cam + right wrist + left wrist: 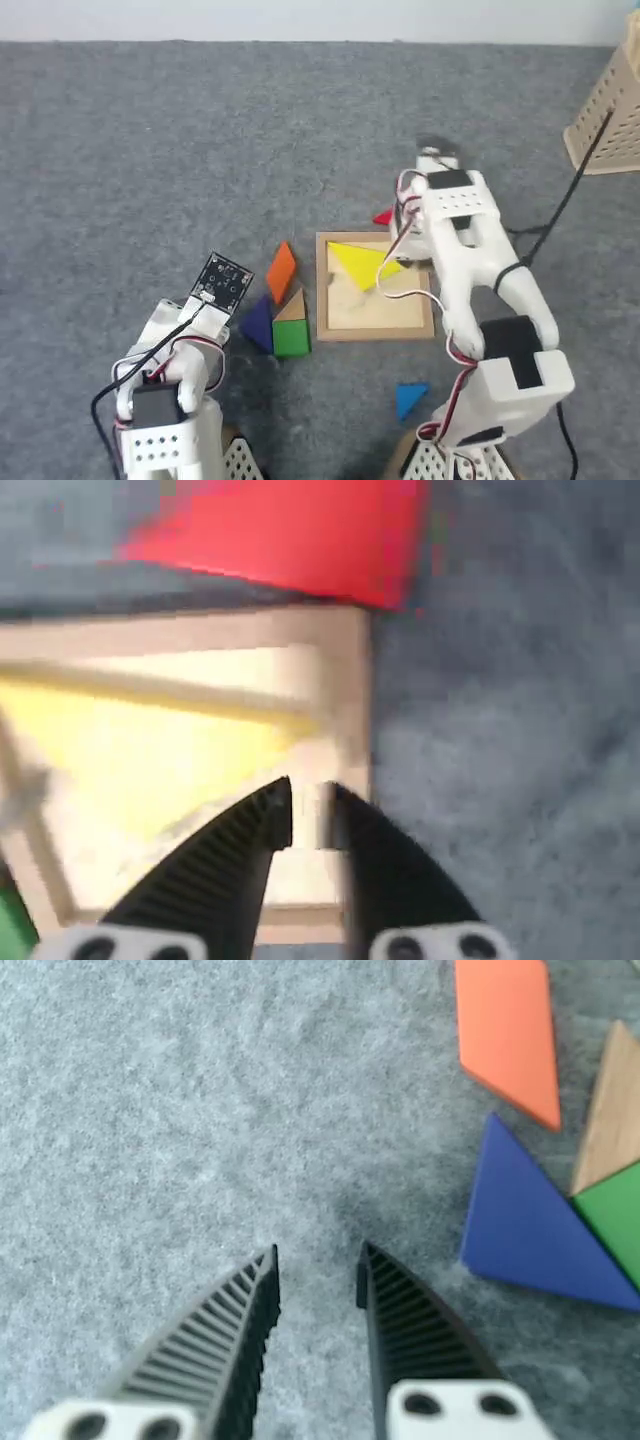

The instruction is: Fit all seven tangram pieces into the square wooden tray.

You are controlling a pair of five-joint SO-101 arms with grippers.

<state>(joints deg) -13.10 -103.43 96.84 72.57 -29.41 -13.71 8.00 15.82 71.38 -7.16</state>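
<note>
the left gripper (pixel 315 1255) is held apart over the grey carpet (pixel 150 1110), near the blue triangle (pixel 530 1230). the right gripper (pixel 312 790) is set at the rim of the wooden tray (pixel 352 700); whether it is clamped cannot be told. the yellow triangle (pixel 150 740) is laid in the tray.

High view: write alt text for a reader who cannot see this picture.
A square wooden tray on grey carpet holds one yellow triangle, with the right arm over its right side. An orange piece, dark blue triangle, tan triangle and green piece cluster to its left by the left arm; a red piece lies beyond, a light blue triangle nearer.
</note>
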